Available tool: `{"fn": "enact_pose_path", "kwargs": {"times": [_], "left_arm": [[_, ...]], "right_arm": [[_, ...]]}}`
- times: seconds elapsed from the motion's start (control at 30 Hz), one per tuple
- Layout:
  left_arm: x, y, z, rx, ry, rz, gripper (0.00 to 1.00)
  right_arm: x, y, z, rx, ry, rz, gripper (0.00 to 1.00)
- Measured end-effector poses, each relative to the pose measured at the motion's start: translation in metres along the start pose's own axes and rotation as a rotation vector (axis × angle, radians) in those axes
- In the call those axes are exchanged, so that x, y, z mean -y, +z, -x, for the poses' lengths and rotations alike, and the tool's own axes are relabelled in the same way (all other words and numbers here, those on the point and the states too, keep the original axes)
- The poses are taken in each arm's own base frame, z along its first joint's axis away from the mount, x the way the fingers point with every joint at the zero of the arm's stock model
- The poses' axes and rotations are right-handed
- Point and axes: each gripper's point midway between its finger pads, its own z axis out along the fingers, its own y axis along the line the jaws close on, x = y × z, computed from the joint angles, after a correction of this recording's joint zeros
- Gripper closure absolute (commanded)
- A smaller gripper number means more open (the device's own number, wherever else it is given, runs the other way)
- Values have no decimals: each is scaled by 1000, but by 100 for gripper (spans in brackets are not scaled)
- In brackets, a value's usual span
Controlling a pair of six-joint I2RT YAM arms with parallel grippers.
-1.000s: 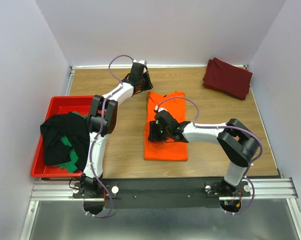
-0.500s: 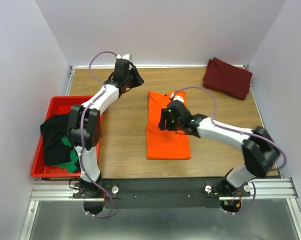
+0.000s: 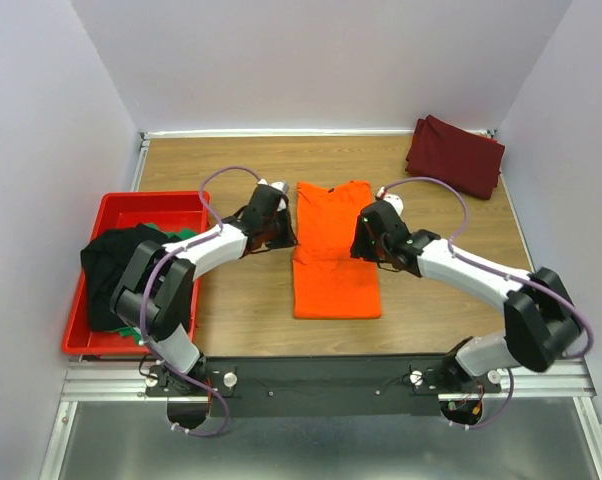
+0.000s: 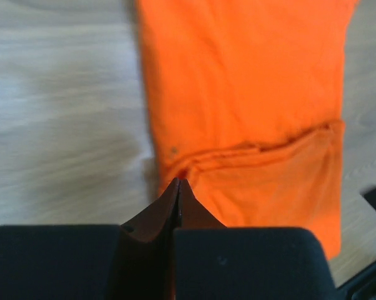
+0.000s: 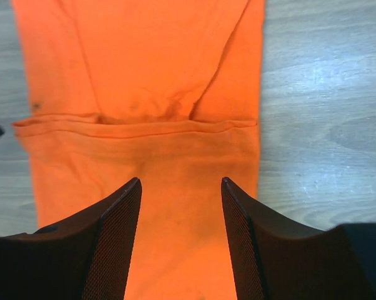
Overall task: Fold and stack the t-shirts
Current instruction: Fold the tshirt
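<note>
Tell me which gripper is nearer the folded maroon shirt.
Right. The right gripper is over the right edge of the orange shirt, toward the maroon shirt; the left gripper is at the orange shirt's left edge, farther away.

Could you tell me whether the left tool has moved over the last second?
Yes. The left tool left the far edge of the wooden table and came nearer, beside the left side of the bright orange cloth t-shirt.

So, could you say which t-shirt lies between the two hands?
The orange t-shirt, flat mid-table; the maroon t-shirt sits folded far right, the black t-shirt and green t-shirt in the red bin.
</note>
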Motion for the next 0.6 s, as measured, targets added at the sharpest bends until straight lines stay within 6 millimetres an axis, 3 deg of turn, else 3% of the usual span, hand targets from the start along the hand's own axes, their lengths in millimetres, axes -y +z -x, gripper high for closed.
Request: {"fn": "enact_pose_path", "kwargs": {"times": [0.13,0.2,0.6], "left_arm": [[27,2,-14,-26,53,-44,100],[31,6,-15,-31,61,-49,100],[19,30,-17,-59,77,2,100]], "right_arm": [[3,23,-10,-52,-41,-54,40],[4,29,-11,-61,-51,-65,40],[16,51,-13,-69,-90,-144,41]]}}
